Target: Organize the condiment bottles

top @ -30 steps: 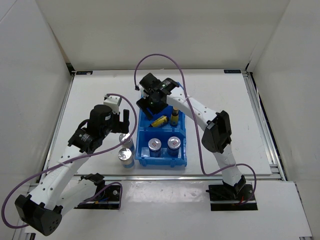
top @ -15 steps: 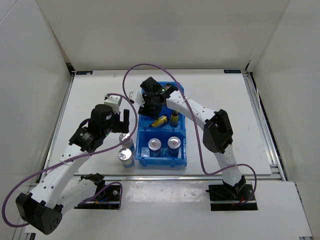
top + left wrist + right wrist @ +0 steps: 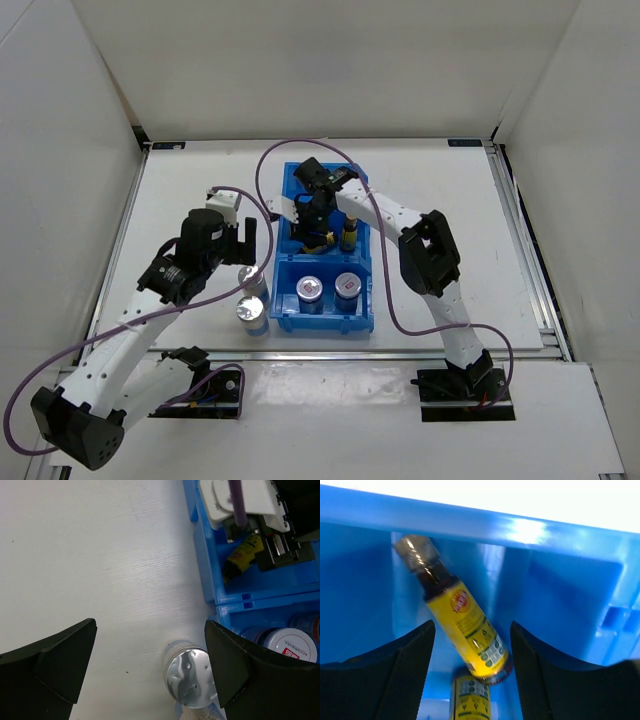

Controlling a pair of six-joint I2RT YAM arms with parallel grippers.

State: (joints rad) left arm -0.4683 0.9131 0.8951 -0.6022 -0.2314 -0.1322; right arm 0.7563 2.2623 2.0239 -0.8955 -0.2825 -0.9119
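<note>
Condiment bottles [image 3: 318,241] are partly sorted. The tipped amber bottle [image 3: 457,605] lies on its side in the far compartment of the blue bin [image 3: 325,322], directly under my right gripper [image 3: 472,625]. In the right wrist view its long axis runs on a slant, cap at upper left against the bin wall and base at lower right. It therefore crosses the gap between my fingers [image 3: 390,675] at an angle rather than squarely. That slant is what the coming move turns on, as I judge it: to stand this bottle up I need the pads across its body, not along it.

My right gripper is half spread and straddles the yellow label. I cannot tell whether the pads press on the glass or only flank it. The upright amber bottle [image 3: 348,236] stands just beside, to the right in the same compartment. The two jars [image 3: 310,289] sit side by side in the near compartment.

Both shakers [image 3: 251,312] stand on the counter [image 3: 200,190] just outside the bin's left wall. My left gripper [image 3: 149,625] hangs above them, fingers spread wide and holding nothing. That arm is clearly the nearer one for the shakers.
</note>
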